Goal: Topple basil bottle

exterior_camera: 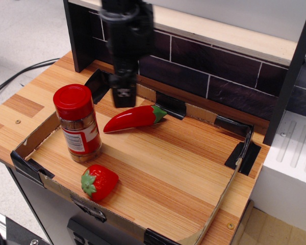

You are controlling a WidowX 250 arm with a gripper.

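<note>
On striped wood, cylindrical red-capped basil bottle [78, 124].

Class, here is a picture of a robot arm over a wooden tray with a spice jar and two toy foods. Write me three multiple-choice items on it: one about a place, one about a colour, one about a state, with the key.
1. Where does the strawberry lie?
A. by the tray's near edge, in front of the spice jar
B. against the back wall
C. on top of the chili

2. What colour is the spice jar's cap?
A. green
B. red
C. white

3. How does the spice jar stand?
A. on its side
B. upside down
C. upright

Key:
1 A, it lies nearer the camera than the jar, close to the tray's cardboard front rim.
2 B, the round cap is red.
3 C, cap on top, base on the wood, with the pincer behind it, above the tip of the chili, not touching it.
</note>
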